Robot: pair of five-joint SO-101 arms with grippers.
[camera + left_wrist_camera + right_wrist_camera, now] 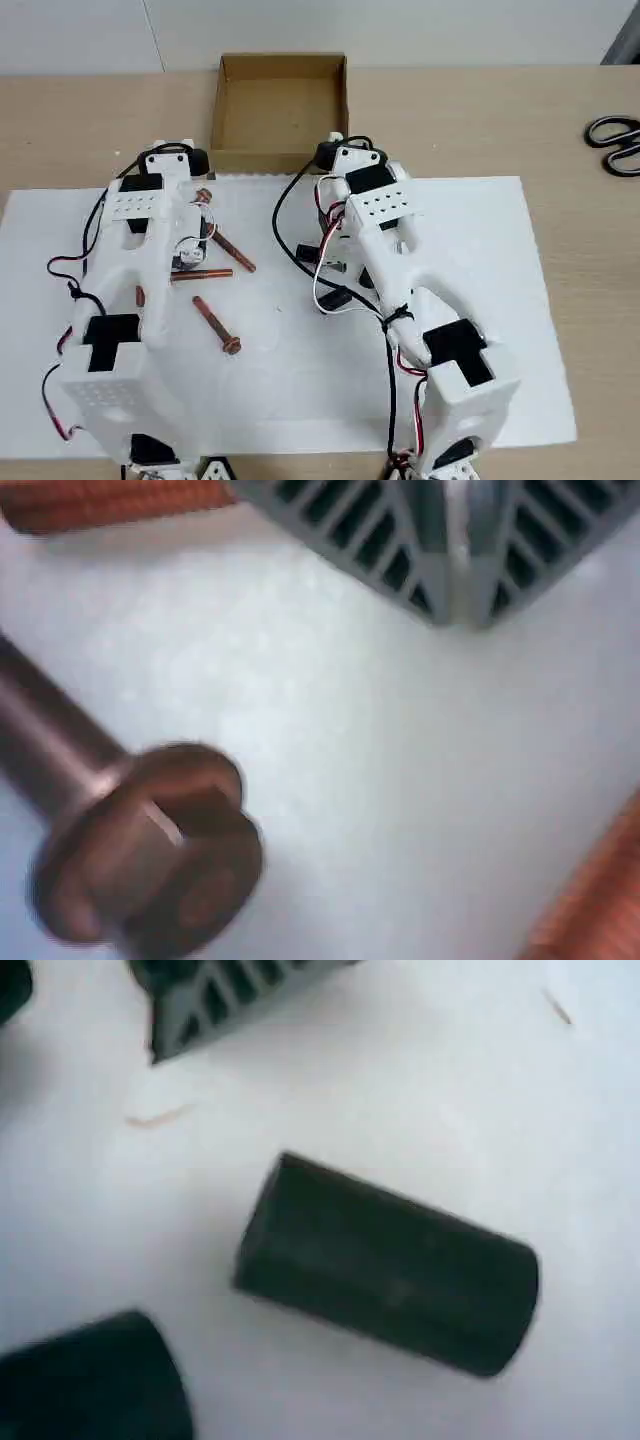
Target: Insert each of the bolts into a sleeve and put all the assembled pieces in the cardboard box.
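Note:
Several copper bolts lie on the white paper (300, 400) beside my left arm; one (217, 325) rests alone nearer the front. My left gripper (455, 615) hangs low over the paper with its grey ribbed fingers (500, 550) pressed together and nothing between them. A bolt's flanged head (150, 865) lies close by, and threaded shanks (110, 500) show at the edges. My right gripper (190, 1010) hovers just off a black sleeve (390, 1270) lying on its side. A second sleeve (90, 1380) lies near it. The cardboard box (225, 100) stands open at the back.
Black scissors (615, 145) lie on the bare wood at the far right. The paper's middle, between the two arms, has free room. Loose cables (290, 240) trail from both arms over the paper.

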